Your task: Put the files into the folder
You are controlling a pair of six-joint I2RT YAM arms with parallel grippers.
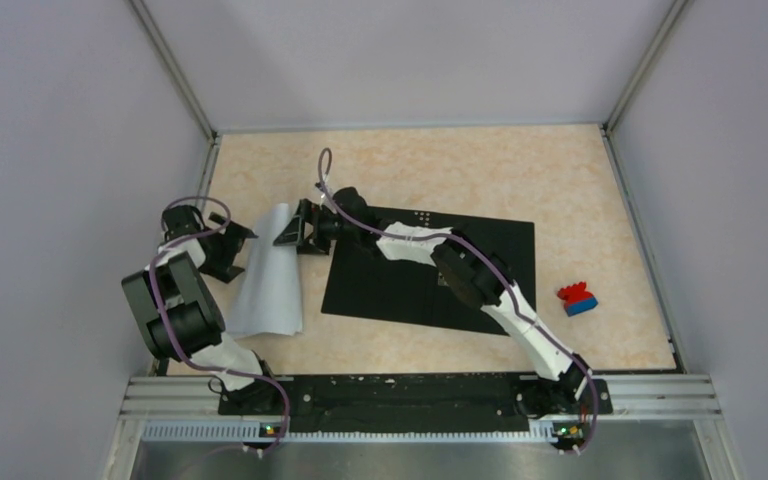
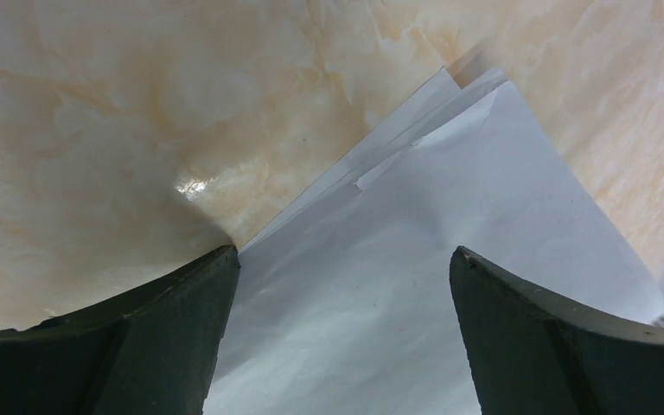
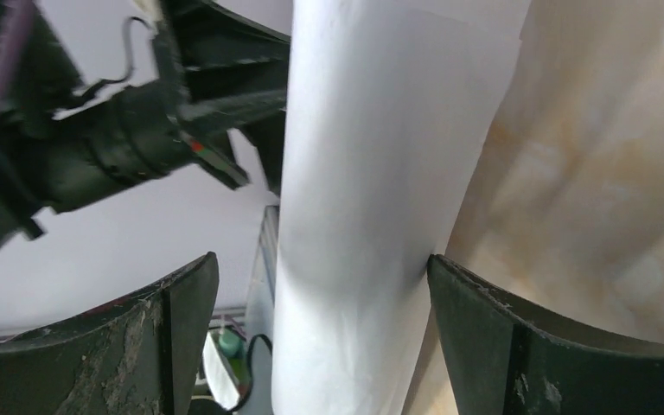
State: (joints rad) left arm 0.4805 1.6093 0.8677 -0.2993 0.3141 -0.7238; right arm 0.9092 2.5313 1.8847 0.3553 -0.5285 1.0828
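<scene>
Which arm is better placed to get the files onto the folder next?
Right, probably. The right gripper is open around the raised edge of the files, beside the open folder; the left gripper, also open, sits on their far side.

A small red-and-blue toy block [image 1: 578,298] sits on the beige marbled desk [image 1: 480,165], close to its right edge. Plain grey walls [image 1: 390,50] rise along the far, left and right edges.

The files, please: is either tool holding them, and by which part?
Neither clamps the files: the left tool and right tool both stand open, the paper between their fingers, unpinched.
</scene>
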